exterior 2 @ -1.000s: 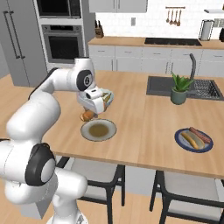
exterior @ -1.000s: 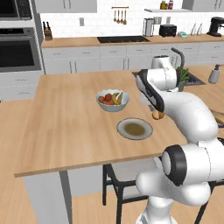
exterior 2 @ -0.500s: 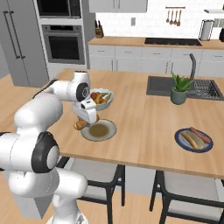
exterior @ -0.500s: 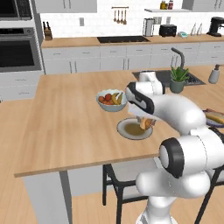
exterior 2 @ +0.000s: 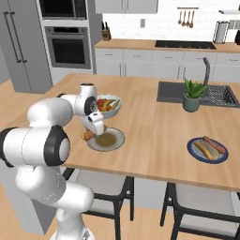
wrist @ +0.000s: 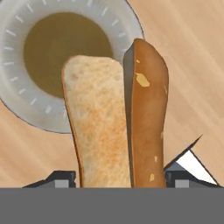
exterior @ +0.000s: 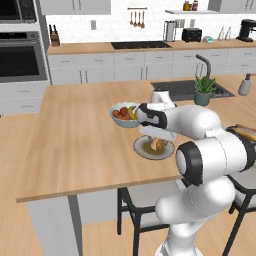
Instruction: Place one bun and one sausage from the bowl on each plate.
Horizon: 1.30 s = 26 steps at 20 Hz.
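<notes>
My gripper (exterior: 157, 136) is shut on a split bun (exterior: 159, 144) and holds it just above the plain grey plate (exterior: 142, 151) with a brownish centre. In the right base view the gripper (exterior 2: 95, 125) keeps the bun (exterior 2: 88, 136) at the left rim of that plate (exterior 2: 115, 143). The hand view has the bun (wrist: 97, 127) standing between the fingertips, pale cut face left, brown crust right, with the plate (wrist: 17, 100) beyond it. The blue-rimmed plate (exterior 2: 193, 152) carries a bun and a sausage (exterior 2: 214, 144). The bowl is in view.
A pale fruit bowl (exterior: 121, 121) stands right behind the grey plate, close to the arm. A potted plant (exterior 2: 191, 95) and the sink (exterior 2: 174, 92) lie to the right. Bare wooden counter stretches left of the plate (exterior: 75, 135). Stools stand under the near edge.
The arm has swung left and down with the bun, from beside the fruit bowl to just over the grey plate. Over the last half second it kept moving.
</notes>
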{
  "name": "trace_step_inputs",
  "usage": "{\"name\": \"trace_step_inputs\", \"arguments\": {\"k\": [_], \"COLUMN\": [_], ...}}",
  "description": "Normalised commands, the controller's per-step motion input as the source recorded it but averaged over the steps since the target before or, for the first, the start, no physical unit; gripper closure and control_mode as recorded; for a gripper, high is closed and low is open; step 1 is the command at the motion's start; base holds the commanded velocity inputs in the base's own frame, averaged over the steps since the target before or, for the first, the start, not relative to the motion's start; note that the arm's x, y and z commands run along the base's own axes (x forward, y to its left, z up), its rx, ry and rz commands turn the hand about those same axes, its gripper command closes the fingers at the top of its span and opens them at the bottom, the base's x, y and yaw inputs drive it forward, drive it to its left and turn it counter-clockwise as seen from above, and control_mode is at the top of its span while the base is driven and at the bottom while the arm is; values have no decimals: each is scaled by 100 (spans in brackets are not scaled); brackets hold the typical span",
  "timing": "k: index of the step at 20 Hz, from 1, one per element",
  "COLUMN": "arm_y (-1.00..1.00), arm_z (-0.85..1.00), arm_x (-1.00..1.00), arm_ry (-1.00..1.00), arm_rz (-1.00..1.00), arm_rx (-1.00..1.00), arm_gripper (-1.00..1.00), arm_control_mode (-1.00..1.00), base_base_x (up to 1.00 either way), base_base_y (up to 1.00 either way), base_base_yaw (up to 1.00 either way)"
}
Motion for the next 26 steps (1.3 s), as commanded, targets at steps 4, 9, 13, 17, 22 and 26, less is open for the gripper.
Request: {"name": "trace_step_inputs", "arguments": {"k": [4,9,13,17,22,26], "arm_y": [8,6,0,0,0,0], "arm_z": [-41,-45,-47,-42,-15,0], "arm_x": [61,69,50,56,4,7], "arm_ry": [-6,-2,0,0,-7,-13], "arm_rz": [-1,-2,-2,-1,0,0], "arm_rx": [0,0,0,0,0,0], "arm_gripper": [100,100,100,100,-100,-100], "arm_control_mode": [-100,-100,-100,-100,-100,-100], "base_base_x": [0,0,0,0,0,0], "base_base_y": [0,0,0,0,0,0], "base_base_yaw": [0,0,0,0,0,0]}}
